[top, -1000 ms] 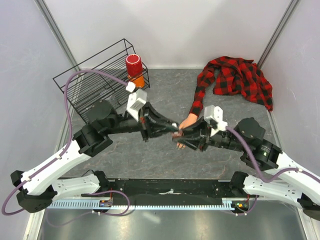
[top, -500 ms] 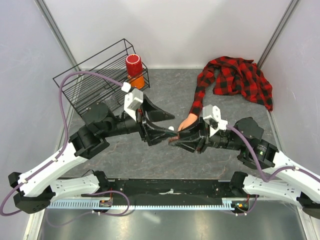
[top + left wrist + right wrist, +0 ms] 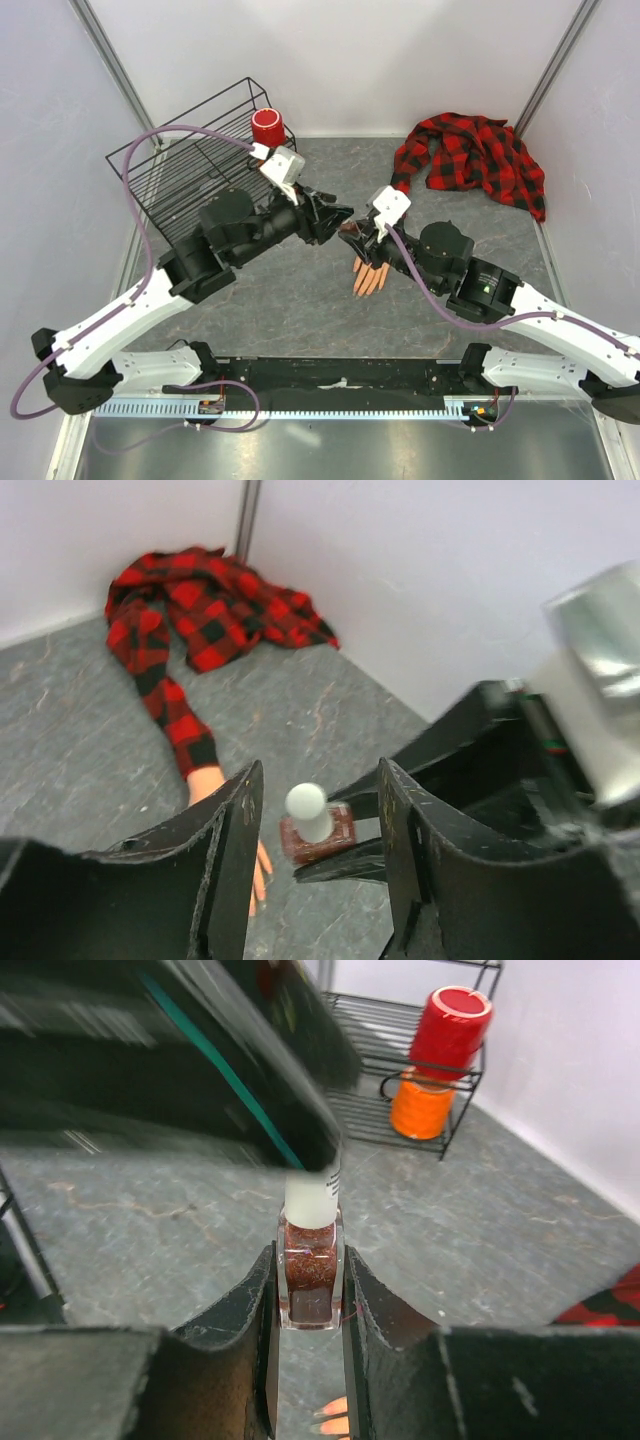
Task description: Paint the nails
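A small bottle (image 3: 311, 1270) of dark red glitter polish with a white cap (image 3: 306, 808) sits upright, and my right gripper (image 3: 310, 1260) is shut on its glass body. My left gripper (image 3: 318, 780) is open, with one finger on each side of the cap and a gap on both sides. The two grippers meet in the air at mid-table (image 3: 345, 232). The pale mannequin hand (image 3: 368, 279) lies flat below them, reaching out of a red-and-black plaid sleeve (image 3: 183, 735). Its nails (image 3: 330, 1422) show just under the bottle.
A black wire rack (image 3: 185, 165) stands at the back left, holding a red cup (image 3: 267, 127) above an orange one (image 3: 424, 1107). The plaid shirt (image 3: 475, 155) is bunched in the back right corner. Walls close in the back and both sides.
My left gripper has opened from shut. Both grippers have moved toward the back, taking the bottle with them and uncovering the mannequin hand.
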Robot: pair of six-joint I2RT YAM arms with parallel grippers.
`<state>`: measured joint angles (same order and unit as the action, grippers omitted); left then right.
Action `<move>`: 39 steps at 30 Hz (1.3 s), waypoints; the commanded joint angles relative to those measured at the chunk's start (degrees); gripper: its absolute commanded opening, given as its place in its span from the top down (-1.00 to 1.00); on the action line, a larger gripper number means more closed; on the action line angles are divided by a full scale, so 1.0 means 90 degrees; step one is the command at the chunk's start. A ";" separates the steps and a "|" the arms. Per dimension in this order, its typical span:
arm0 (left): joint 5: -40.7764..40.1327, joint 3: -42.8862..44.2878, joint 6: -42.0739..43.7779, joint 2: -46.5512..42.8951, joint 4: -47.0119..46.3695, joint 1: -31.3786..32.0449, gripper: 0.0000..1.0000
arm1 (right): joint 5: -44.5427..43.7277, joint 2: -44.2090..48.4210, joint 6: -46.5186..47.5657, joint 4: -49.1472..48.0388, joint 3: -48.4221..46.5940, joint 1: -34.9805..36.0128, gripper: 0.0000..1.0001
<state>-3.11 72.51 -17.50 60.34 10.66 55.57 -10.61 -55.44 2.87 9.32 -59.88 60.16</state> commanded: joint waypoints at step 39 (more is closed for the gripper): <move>0.2283 -0.0362 -0.0360 -0.0952 -0.0102 -0.1282 -0.43 | 0.1615 0.0712 -0.0368 -0.0001 -0.0183 -0.0015 1.00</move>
<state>31.46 66.35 -20.25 54.57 6.57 45.34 15.46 -46.74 -3.09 7.40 -57.49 59.05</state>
